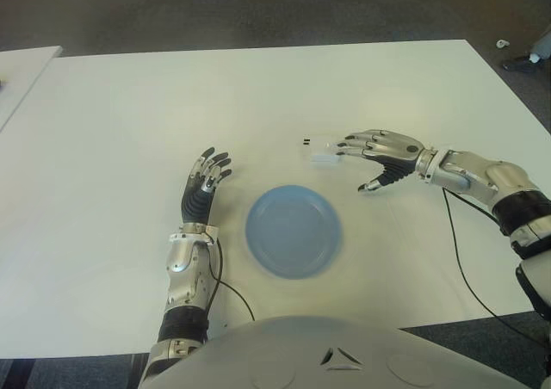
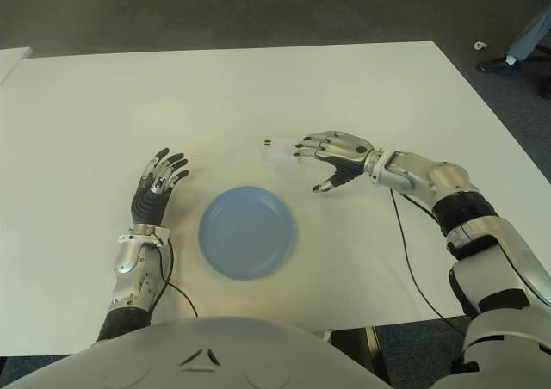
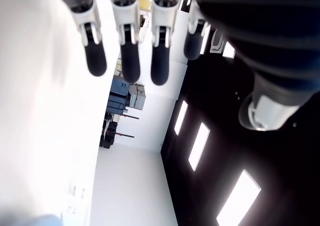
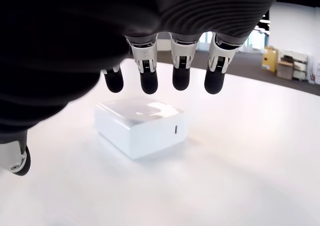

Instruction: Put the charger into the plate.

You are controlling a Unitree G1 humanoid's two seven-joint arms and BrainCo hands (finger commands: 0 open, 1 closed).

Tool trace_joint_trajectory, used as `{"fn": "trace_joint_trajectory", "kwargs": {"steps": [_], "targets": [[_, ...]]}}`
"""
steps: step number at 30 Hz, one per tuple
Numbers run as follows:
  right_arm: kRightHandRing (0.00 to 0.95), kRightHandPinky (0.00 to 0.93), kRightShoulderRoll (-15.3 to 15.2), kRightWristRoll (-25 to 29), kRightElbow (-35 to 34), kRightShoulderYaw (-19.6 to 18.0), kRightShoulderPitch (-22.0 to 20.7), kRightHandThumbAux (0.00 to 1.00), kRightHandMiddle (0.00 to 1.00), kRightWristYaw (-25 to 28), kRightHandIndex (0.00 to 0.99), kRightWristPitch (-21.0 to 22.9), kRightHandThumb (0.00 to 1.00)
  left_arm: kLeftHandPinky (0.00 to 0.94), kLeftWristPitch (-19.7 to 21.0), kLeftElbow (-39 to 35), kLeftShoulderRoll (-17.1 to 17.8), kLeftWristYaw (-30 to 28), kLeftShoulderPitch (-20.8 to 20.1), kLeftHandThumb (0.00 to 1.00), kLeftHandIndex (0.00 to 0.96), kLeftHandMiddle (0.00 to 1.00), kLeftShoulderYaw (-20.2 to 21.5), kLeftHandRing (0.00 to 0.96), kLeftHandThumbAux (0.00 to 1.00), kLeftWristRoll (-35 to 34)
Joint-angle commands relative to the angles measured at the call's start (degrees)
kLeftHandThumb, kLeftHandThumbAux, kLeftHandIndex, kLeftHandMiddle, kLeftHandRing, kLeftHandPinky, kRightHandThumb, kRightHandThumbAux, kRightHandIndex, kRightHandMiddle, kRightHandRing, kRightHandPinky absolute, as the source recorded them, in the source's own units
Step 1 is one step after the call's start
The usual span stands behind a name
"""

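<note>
Fingertips (image 4: 180, 79) of the right hand (image 1: 379, 155) hang spread just above the charger (image 4: 142, 125), holding nothing; the thumb shows low and apart to one side. Directly under those 4 tips the white charger lies on the table (image 1: 129, 114), its prongs pointing away from the palm. Nearer the robot than the fingers sits the blue plate (image 1: 293, 231), bare.

Closing from this height could likely pinch only the charger's top edge, so the smooth block may skid or tip out before the thumb seats. Carried low, it might also clip the plate's rim.

Palm faces down, wrist reaching in from the right, forearm nearly level. Left of the plate, the left hand (image 1: 203, 185) shows flat with fingers extended, idle.
</note>
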Motion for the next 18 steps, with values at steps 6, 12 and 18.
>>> {"fn": "trace_joint_trajectory", "kwargs": {"steps": [6, 12, 18], "targets": [[0.000, 0.000, -2.3, 4.2, -7.4, -5.6, 6.6, 0.423, 0.000, 5.9, 0.000, 0.5, 0.000, 0.238, 2.3, 2.8, -0.2, -1.0, 1.4, 0.000, 0.150, 0.256, 0.1, 0.241, 0.502, -0.6], [0.000, 0.000, -2.6, 5.5, -9.7, -8.2, 9.7, 0.415, 0.000, 7.9, 0.000, 0.8, 0.000, 0.234, 2.2, 3.0, -0.2, -0.8, 1.2, 0.000, 0.146, 0.254, 0.3, 0.241, 0.500, -0.4], [0.000, 0.000, -2.7, 5.8, -11.1, -10.0, 11.8, 0.408, 0.000, 9.1, 0.000, 0.8, 0.000, 0.227, 2.3, 3.2, 0.0, -0.7, 1.0, 0.000, 0.142, 0.249, 0.6, 0.235, 0.494, -0.1]]}}
